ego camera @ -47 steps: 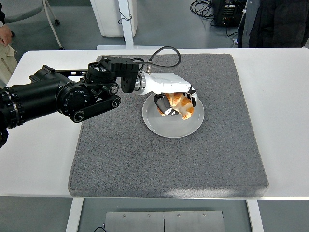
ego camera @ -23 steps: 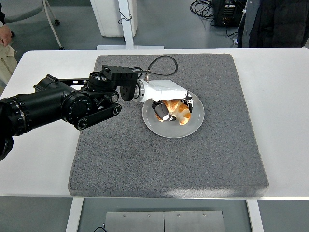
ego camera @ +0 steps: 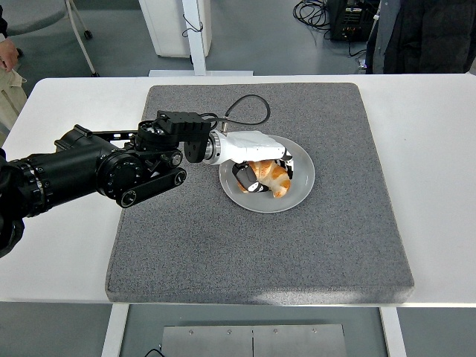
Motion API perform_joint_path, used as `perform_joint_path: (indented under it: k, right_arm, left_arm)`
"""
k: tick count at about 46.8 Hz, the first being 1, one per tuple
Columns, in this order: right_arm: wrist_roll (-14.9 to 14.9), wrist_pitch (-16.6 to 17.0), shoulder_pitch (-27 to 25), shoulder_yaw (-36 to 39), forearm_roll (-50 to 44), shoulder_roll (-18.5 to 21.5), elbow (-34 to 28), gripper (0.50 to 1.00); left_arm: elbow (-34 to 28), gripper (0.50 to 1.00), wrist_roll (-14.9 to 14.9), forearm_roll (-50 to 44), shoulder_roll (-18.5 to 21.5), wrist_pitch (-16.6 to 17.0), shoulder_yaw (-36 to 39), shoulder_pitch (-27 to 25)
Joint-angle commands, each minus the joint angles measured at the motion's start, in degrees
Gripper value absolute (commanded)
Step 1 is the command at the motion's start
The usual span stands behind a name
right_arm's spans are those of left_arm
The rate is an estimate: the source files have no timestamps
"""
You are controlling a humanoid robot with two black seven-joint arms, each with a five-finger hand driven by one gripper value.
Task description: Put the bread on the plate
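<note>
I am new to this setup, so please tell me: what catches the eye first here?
The black left arm reaches in from the left, its white left hand curled around the golden bread. Both are over the grey plate, near the middle of the grey mat on the white table.

Left arm (ego camera: 97, 167): black, built of rounded cylindrical segments with ribbed rings and a slotted link showing round fasteners. Left hand (ego camera: 256, 152): white shell, dark fingertips. A black cable (ego camera: 245, 111) is looping from the wrist.
</note>
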Motion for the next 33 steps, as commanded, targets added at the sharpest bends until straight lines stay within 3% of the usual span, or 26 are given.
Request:
perform_joint_path:
  k: [1,12,13,15,16,18,20,21,33]
  right_arm:
    - [0.0,0.0,0.0,0.0,0.0,0.0,0.0,1.000]
    - [0.0,0.0,0.0,0.0,0.0,0.0,0.0,1.000]
    - [0.0,0.0,0.0,0.0,0.0,0.0,0.0,1.000]
    - [0.0,0.0,0.0,0.0,0.0,0.0,0.0,1.000]
    - [0.0,0.0,0.0,0.0,0.0,0.0,0.0,1.000]
    - [0.0,0.0,0.0,0.0,0.0,0.0,0.0,1.000]
    - [0.0,0.0,0.0,0.0,0.0,0.0,0.0,1.000]
    - [0.0,0.0,0.0,0.0,0.0,0.0,0.0,1.000]
    - [0.0,-0.1,0.0,0.0,0.0,0.0,0.0,1.000]
  left_arm:
    - [0.0,0.500,0.0,0.1,-0.1,0.0,-0.1,0.1]
    - [0.0,0.500,0.5,0.0,-0.1,0.0,-0.1,0.2]
    - [0.0,0.525,0.5,0.0,-0.1,0.0,-0.1,0.1]
    - [0.0,0.766,0.5,0.0,-0.1,0.0,-0.1,0.1]
    - [0.0,0.834,0.5,-0.1,-0.1,0.0,-0.1,0.1]
    - [0.0,0.864,0.4,-0.1,-0.1,0.0,-0.1,0.0]
    - [0.0,0.971,0.3,-0.1,-0.1,-0.1,-0.1,-0.1]
    - [0.0,0.990,0.3,-0.2,0.0,-0.1,-0.1,-0.1]
    - [-1.1,0.990,0.1,-0.9,0.9,-0.4,-0.2,-1.4]
